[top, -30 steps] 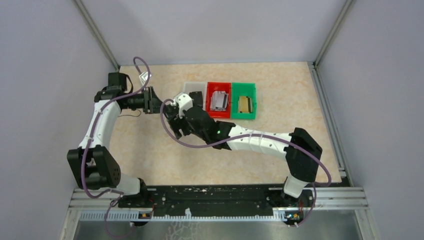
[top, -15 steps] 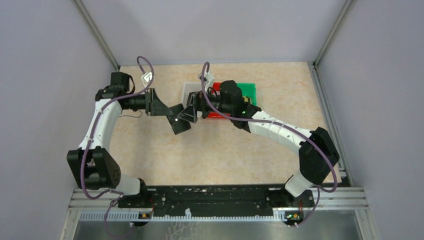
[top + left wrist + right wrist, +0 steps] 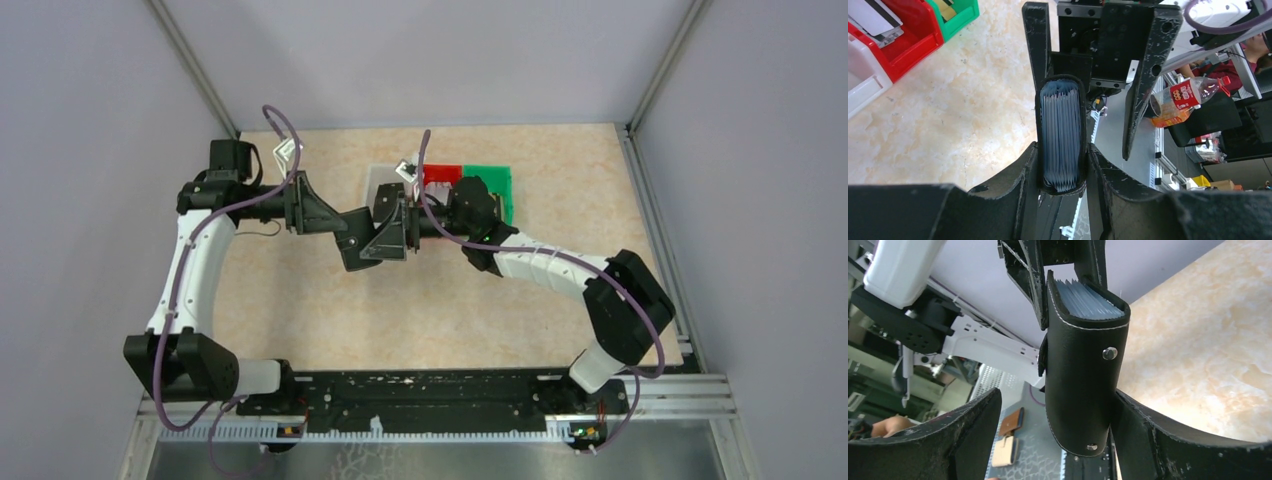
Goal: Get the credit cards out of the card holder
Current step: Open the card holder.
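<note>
The black card holder (image 3: 1061, 135) is held off the table with my left gripper (image 3: 1062, 150) shut on its sides. Its open end shows pale blue-grey pleated pockets (image 3: 1088, 302); whether any cards are inside I cannot tell. My right gripper (image 3: 1058, 397) is open and straddles the holder's (image 3: 1083, 385) snap-studded end. One of its fingers (image 3: 1168, 440) is against the holder's side and the other stands apart. From above, the holder (image 3: 357, 250) hangs between both grippers left of the bins. Silvery credit cards (image 3: 878, 17) lie in the red bin.
A white bin (image 3: 378, 180), a red bin (image 3: 440, 172) and a green bin (image 3: 495, 182) stand in a row at the back middle, partly covered by my right arm. The green bin holds gold-tan cards (image 3: 948, 7). Bare marbled table (image 3: 300, 310) lies in front.
My right arm drew back to the right and turned, and its open jaws now face left around the holder. My left arm raised the holder.
</note>
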Controlling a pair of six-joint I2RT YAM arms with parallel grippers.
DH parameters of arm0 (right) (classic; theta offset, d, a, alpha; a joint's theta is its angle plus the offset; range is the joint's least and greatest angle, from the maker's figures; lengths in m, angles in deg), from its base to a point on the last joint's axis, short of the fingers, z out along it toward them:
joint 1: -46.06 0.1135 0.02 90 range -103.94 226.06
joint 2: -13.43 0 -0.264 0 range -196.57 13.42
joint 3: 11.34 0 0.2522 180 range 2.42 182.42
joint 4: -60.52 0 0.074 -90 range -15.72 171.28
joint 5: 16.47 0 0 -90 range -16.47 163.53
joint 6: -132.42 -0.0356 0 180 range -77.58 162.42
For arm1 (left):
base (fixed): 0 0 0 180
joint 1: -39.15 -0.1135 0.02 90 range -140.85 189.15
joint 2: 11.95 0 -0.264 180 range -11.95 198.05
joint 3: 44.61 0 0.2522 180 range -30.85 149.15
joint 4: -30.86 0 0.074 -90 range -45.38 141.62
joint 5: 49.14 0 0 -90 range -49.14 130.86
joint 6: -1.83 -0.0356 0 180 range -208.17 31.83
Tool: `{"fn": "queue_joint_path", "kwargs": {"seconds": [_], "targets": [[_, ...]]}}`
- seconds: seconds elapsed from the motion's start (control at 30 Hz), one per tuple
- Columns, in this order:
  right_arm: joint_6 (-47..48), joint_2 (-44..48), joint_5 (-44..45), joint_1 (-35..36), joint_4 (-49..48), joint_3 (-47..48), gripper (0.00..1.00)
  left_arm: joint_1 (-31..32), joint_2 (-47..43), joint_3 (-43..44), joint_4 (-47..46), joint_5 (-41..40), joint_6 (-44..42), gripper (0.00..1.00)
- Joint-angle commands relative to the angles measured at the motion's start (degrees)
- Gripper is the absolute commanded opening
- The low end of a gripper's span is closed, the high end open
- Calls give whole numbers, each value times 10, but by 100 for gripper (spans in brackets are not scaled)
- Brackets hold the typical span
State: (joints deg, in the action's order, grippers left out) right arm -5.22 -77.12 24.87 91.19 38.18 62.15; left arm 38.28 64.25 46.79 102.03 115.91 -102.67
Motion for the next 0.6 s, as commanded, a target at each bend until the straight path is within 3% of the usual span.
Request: {"fn": "queue_joint_path", "kwargs": {"seconds": [0.0,0.2,0.4,0.43,0.5,0.57], "targets": [[-59,-5,-38,7,-99,-6,73,1,-16,26,-15,51,8,0],[-108,-16,-32,7,-161,-6,58,1,-25,33,-30,61,34,0],[-105,-13,-17,7,-131,10,28,2,-47,5,-110,54,119,1],[-103,-13,-16,7,-125,13,22,1,-53,-4,-130,52,138,9],[-91,-12,-16,7,-105,24,13,2,-63,-25,-163,50,177,44],[-63,-13,-19,7,-58,41,5,5,-69,-37,-181,50,196,69]]}}
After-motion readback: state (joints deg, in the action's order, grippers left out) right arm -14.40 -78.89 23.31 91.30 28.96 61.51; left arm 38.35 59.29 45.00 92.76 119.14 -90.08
